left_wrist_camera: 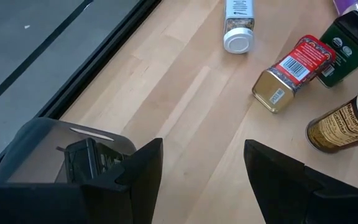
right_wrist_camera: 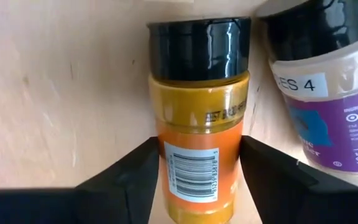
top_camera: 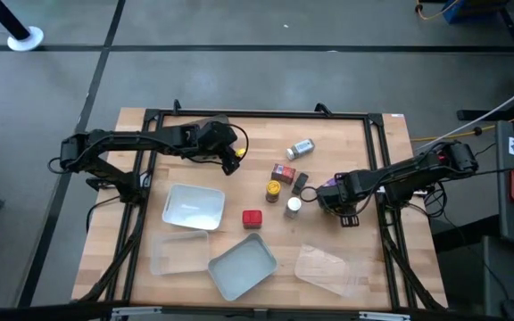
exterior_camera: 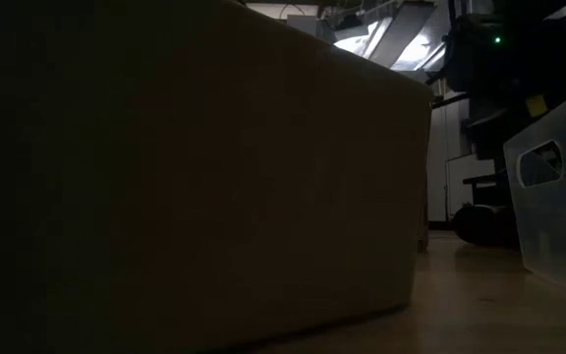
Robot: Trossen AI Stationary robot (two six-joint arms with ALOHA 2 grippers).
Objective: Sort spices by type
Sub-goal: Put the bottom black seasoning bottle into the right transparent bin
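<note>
Orange powder fills the black-lidded jar (right_wrist_camera: 199,124) that lies on the wooden table (top_camera: 328,236), right of the middle; the right gripper (right_wrist_camera: 197,177) straddles it at the label, still part open, a finger (right_wrist_camera: 132,177) on each side. A purple-labelled jar (right_wrist_camera: 328,93) lies just beside it. The left gripper (left_wrist_camera: 202,165) hovers just left of the middle with spread fingers, nothing between them, its camera facing a white-lidded jar (left_wrist_camera: 238,25), a red-labelled tin (left_wrist_camera: 291,71) and a yellow-lidded jar (left_wrist_camera: 347,121).

A robotics lab or workshop: a wooden surface (top_camera: 328,152) in a black metal frame (top_camera: 257,114), grey taped floor (top_camera: 239,53), cables (top_camera: 471,134), equipment racks (exterior_camera: 499,59) behind.
</note>
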